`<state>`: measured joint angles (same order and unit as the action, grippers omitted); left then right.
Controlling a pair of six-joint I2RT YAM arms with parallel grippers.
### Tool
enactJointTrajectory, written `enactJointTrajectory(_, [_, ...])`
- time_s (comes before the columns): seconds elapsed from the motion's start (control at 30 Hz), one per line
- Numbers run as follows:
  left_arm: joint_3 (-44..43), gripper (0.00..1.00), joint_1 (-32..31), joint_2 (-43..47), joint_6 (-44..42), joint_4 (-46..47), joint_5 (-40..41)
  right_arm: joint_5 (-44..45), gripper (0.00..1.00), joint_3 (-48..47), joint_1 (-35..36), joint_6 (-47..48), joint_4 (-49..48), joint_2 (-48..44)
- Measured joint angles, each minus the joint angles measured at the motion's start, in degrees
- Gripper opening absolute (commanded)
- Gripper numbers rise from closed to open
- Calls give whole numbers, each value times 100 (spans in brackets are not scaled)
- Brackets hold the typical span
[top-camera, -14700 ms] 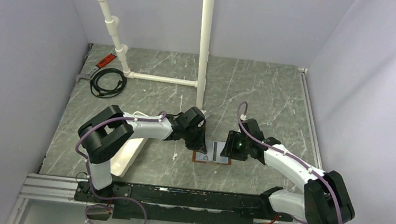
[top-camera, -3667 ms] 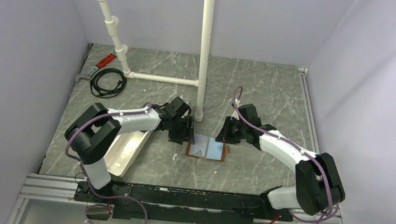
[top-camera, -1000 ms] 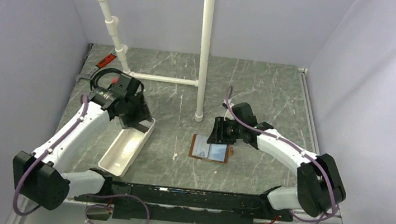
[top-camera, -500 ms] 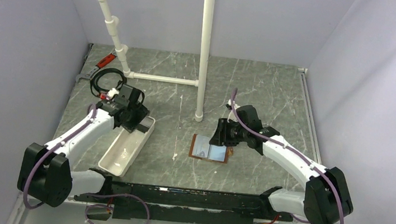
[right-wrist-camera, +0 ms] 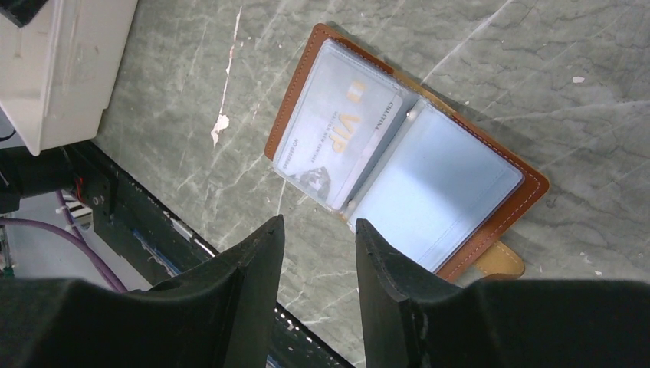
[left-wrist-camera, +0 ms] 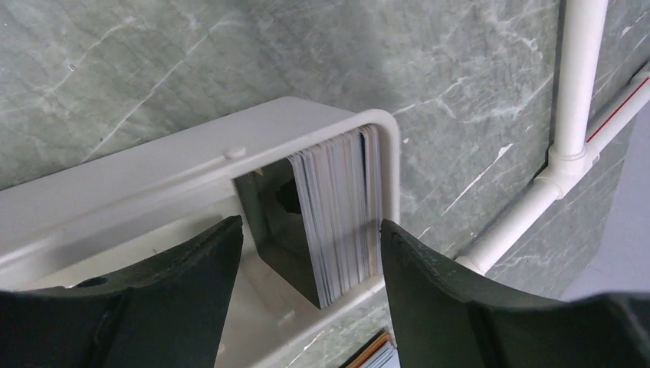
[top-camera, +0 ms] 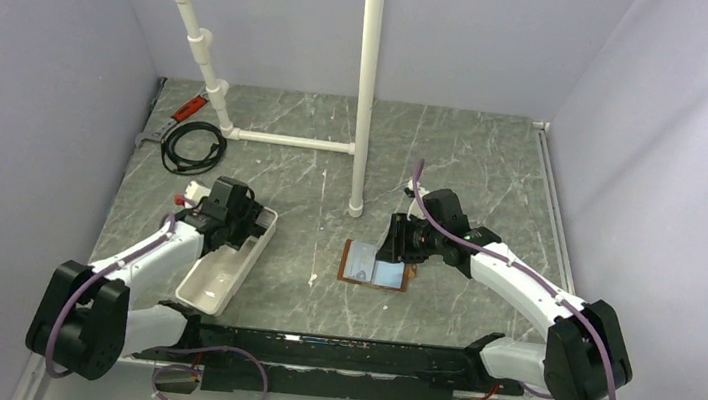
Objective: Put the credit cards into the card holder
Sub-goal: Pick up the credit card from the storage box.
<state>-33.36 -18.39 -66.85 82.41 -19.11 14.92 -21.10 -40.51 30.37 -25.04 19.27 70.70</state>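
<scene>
Presently: thin grey-silver and light-blue credit cards (left-wrist-camera: 337, 218), packed upright in a long white plastic tray (left-wrist-camera: 153, 165), between spread, empty left fingers (left-wrist-camera: 184, 299). Flat reddish-brown leather card holder (right-wrist-camera: 437, 192), open beneath parted, empty right fingers (right-wrist-camera: 238, 299). Risk: tight stack, several cards pinched together.

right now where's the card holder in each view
Top external: card holder at table centre.
Left wrist: a brown corner at the bottom edge, probably it.
Right wrist: lying open, mid-frame.
Shared landmark: the white tray, in all three.
</scene>
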Motion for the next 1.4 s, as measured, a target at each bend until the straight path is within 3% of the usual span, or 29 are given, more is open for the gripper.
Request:
enactJointTrajectory(0.13, [446, 71, 20, 81, 136, 649, -2, 2, 42, 13, 0, 0, 2, 0])
enactJointTrajectory(0.33, [841, 55, 22, 466, 129, 1287, 157, 4, 41, 26, 0, -2, -2, 0])
enactJointTrajectory(0.67, [1180, 44, 48, 715, 212, 2033, 345, 4, 41, 42, 0, 0, 0, 0])
enactJointTrajectory(0.97, [1049, 36, 57, 898, 131, 1784, 339, 2, 40, 42, 0, 0, 0, 55])
enactJointTrajectory(1.4, [525, 11, 59, 970, 133, 629, 264, 2, 40, 44, 0, -2, -2, 57])
